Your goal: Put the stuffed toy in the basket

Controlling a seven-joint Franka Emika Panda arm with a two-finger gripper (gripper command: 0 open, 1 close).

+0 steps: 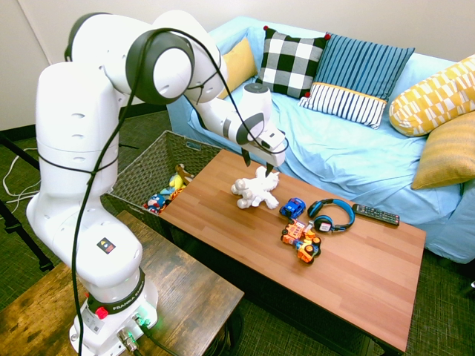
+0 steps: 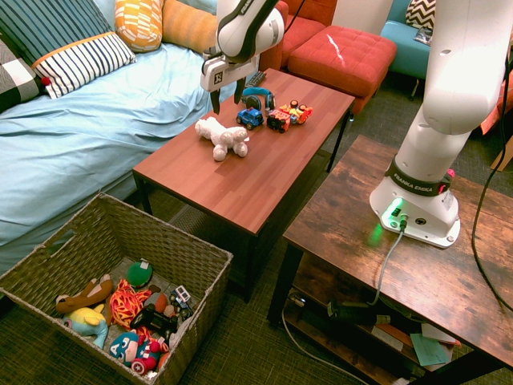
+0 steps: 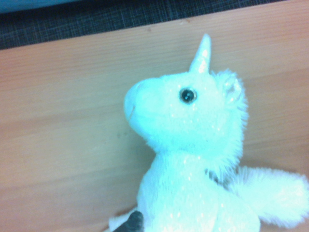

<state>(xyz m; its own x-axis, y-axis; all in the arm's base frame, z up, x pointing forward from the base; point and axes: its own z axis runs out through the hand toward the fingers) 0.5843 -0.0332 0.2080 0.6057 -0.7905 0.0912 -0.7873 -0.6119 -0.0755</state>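
The stuffed toy (image 1: 256, 190), a small white fluffy unicorn, lies on its side on the wooden coffee table (image 1: 356, 274) near the sofa-side edge. My gripper (image 1: 257, 163) hangs open just above its head, one finger on each side, not touching it. From the other side the gripper (image 2: 226, 103) is just behind the plush (image 2: 224, 137). The wrist view is filled by the unicorn (image 3: 193, 145), horn and eye sharp. The basket (image 1: 141, 174) stands on the floor off the table's end; its rim (image 2: 160, 228) surrounds several small toys.
A blue toy car (image 1: 292, 208), blue headphones (image 1: 332, 215), an orange toy truck (image 1: 301, 242) and a remote (image 1: 375, 214) lie on the table beyond the plush. The blue sofa (image 1: 334, 148) with cushions runs along the far edge. A red ottoman (image 2: 341, 52) stands past the table's end.
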